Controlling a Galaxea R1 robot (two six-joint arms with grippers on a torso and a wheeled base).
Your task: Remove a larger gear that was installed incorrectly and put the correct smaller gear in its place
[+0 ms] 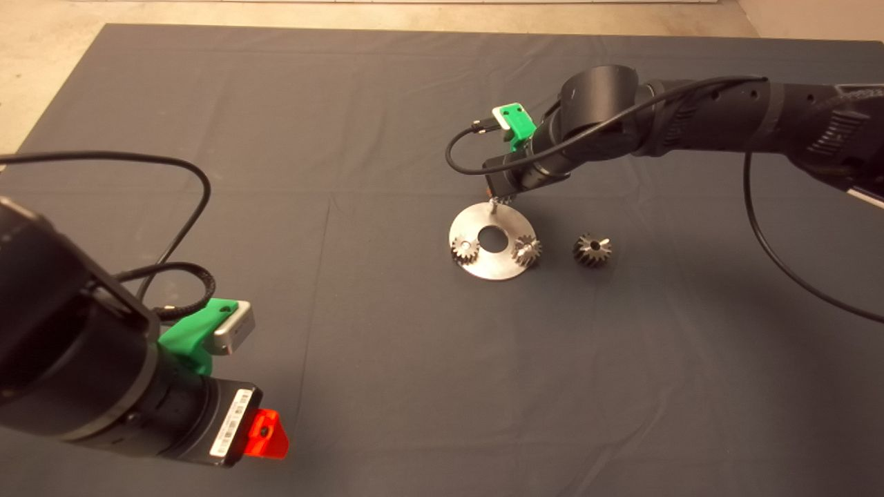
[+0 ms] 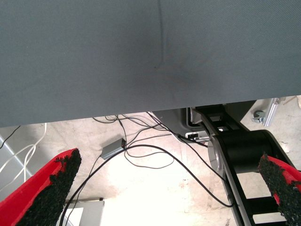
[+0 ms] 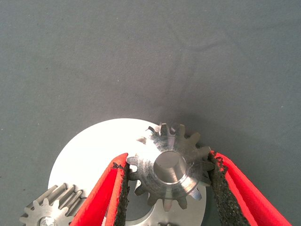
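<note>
Three small gears (image 1: 465, 250), one larger gear (image 1: 592, 249), one disc (image 1: 507, 221)

right pincer (image 1: 494, 200) tips closed on a gear

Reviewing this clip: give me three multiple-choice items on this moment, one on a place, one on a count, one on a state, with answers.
1. Where is the larger gear?
A. on the mat beside the round plate
B. on the plate
C. in the left gripper

2. How many gears sit on the plate in the head view, apart from the gripped one?
A. none
B. two
C. four

3. What is the right gripper doing?
A. parked, open
B. shut on the smaller gear
C. holding the plate

Answers: 1 A, it lies off the plate; 2 B, one at each lower edge; 3 B, both pads touch its teeth.
</note>
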